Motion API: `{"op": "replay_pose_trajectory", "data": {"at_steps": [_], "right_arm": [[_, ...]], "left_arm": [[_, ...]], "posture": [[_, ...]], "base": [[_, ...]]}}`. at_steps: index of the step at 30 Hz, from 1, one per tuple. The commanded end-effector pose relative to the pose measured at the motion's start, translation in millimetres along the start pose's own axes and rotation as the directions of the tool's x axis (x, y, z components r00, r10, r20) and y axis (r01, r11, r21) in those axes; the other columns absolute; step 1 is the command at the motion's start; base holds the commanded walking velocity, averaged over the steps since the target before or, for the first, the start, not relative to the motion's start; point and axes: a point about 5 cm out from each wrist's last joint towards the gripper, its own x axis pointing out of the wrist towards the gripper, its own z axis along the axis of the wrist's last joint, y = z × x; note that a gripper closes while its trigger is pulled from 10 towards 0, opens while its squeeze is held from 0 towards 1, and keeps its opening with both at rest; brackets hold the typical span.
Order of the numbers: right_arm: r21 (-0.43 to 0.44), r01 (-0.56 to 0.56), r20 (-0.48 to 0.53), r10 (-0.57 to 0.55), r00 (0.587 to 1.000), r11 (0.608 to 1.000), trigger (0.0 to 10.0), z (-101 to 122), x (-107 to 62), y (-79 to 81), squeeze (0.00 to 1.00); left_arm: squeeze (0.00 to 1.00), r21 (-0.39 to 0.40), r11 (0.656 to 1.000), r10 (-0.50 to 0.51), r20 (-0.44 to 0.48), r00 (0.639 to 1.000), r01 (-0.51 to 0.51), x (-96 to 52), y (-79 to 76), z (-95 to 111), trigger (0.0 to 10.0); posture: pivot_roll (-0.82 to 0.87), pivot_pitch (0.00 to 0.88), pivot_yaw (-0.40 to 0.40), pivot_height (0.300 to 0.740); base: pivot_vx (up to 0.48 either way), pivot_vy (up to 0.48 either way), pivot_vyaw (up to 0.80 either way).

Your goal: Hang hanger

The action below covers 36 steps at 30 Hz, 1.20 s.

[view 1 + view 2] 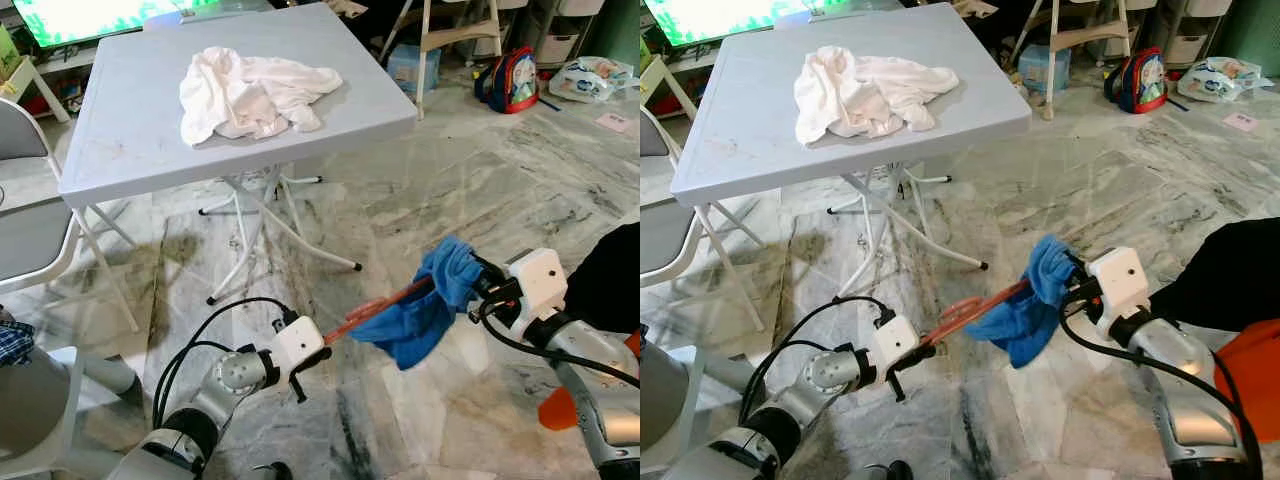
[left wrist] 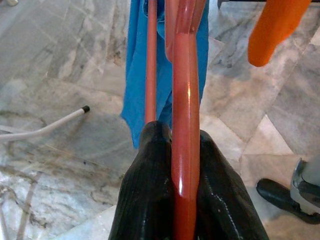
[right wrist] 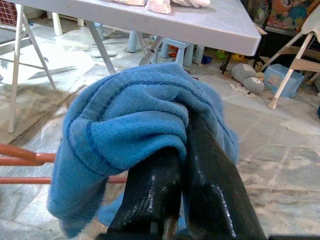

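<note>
A red-orange hanger (image 1: 380,305) stretches low over the marble floor between my two arms. My left gripper (image 1: 328,352) is shut on one end of it; the left wrist view has the hanger (image 2: 184,125) clamped between both black fingers (image 2: 150,195). A blue knitted cloth (image 1: 432,305) is draped over the hanger's other end. My right gripper (image 1: 470,288) is shut on that blue cloth (image 3: 130,130), which bunches over its fingers (image 3: 205,185).
A grey folding table (image 1: 130,150) stands ahead, with a crumpled white garment (image 1: 250,92) on top and white legs (image 1: 250,240) below. A grey chair (image 1: 30,230) is at the left. Bags and stools (image 1: 510,75) lie at the back right.
</note>
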Motion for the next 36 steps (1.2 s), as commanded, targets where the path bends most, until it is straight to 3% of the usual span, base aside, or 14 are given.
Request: {"op": "replay_pose_trajectory", "data": {"at_steps": [1,25,26,27,28,29,31,34,36], "right_arm": [[-0.02,-0.006,0.023,0.007,1.0,1.0,0.0,8,-0.1,0.3,0.0],[-0.02,-0.006,0.023,0.007,1.0,1.0,0.0,8,-0.1,0.3,0.0],[0.028,0.376,-0.056,-0.374,0.926,0.926,0.0,-9,-8.2,-44.4,0.0],[0.055,0.625,-0.133,-0.614,0.778,0.779,0.0,-24,-18.2,-70.6,0.0],[0.058,0.762,-0.197,-0.741,0.642,0.645,0.0,-36,-27.2,-83.9,0.0],[0.046,0.836,-0.245,-0.805,0.541,0.547,0.0,-45,-36.3,-90.0,0.0],[0.042,0.843,-0.25,-0.811,0.529,0.537,0.0,-46,-38.1,-90.5,0.0],[0.046,0.882,-0.294,-0.837,0.461,0.469,0.0,-56,-49.2,-91.9,0.0],[0.07,0.905,-0.343,-0.842,0.417,0.42,0.0,-69,-54.4,-88.3,0.0]], "left_arm": [[0.0,-0.02,1.0,0.025,-0.004,1.0,-0.025,-2.1,3.2,-2,0.0],[0.0,-0.02,1.0,0.025,-0.004,1.0,-0.025,-2.1,3.2,-2,0.0],[0.0,-0.03,0.997,-0.075,0.054,0.996,0.077,-3.7,-1.6,3,0.0],[0.0,-0.004,0.987,-0.162,0.091,0.983,0.163,-6.1,-7.0,5,0.0],[0.0,0.022,0.974,-0.225,0.109,0.968,0.224,-7.9,-11.2,6,0.0],[0.0,0.043,0.963,-0.268,0.11,0.957,0.265,-8.7,-14.2,7,0.0],[0.0,0.046,0.962,-0.272,0.107,0.956,0.269,-8.6,-14.3,7,0.0],[0.0,0.044,0.966,-0.259,0.118,0.959,0.255,-7.8,-12.7,9,0.0],[0.0,0.02,0.983,-0.182,0.138,0.974,0.181,-7.2,-4.3,12,0.0]], "posture": [[-0.2,0.103,0.08,0.74],[-0.2,0.103,0.08,0.74],[-0.18,0.106,0.092,0.74],[-0.18,0.106,0.092,0.74],[-0.18,0.106,0.092,0.74],[-0.18,0.106,0.092,0.74],[-0.18,0.106,0.093,0.74],[-0.18,0.106,0.093,0.74],[-0.18,0.102,0.096,0.74]], "base": [[0.0,0.0,0.0],[0.0,0.0,0.0],[0.0,0.0,0.0],[0.0,0.0,0.0],[0.0,0.0,0.0],[0.0,0.0,0.0],[0.0,0.0,0.0],[0.0,0.0,0.0],[0.0,0.0,0.0]]}}
